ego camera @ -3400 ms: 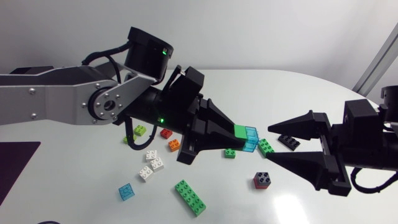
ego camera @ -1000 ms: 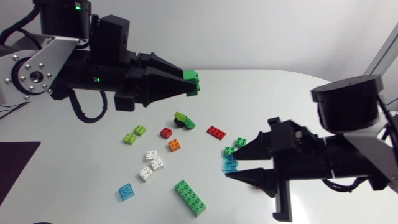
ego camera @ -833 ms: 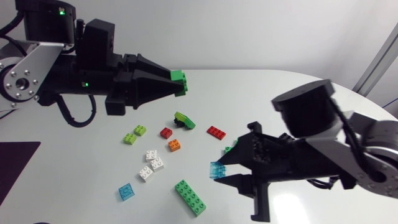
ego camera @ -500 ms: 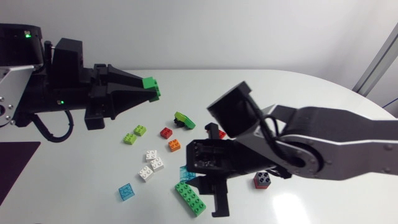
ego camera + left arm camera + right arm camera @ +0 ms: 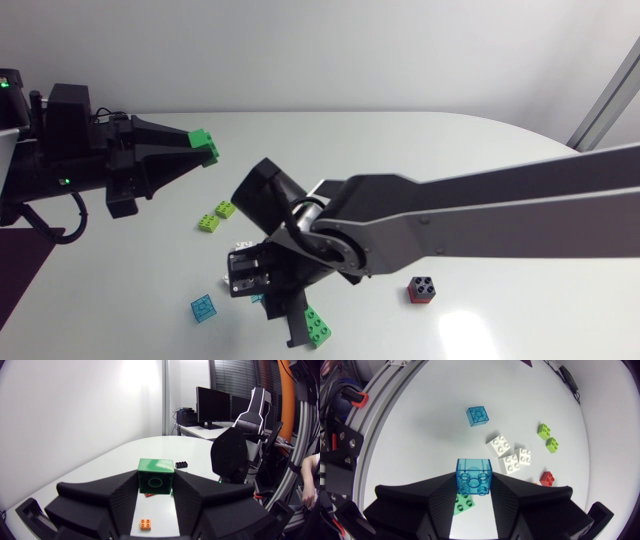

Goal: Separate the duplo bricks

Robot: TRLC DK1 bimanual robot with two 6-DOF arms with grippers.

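well, the left gripper (image 5: 156, 491) is clamped on a green brick (image 5: 156, 476), both fingers pressed to its sides, holding it clear of the table (image 5: 480, 160) near the left end. the right arm stretches past the middle, and the right gripper (image 5: 474, 489) pinches a clear blue brick (image 5: 474, 476) just above a long green brick (image 5: 464, 502). ahead of it lie a blue square brick (image 5: 478, 415), white bricks (image 5: 499, 445) and lime bricks (image 5: 543, 431); a red and black brick (image 5: 422, 289) sits well apart
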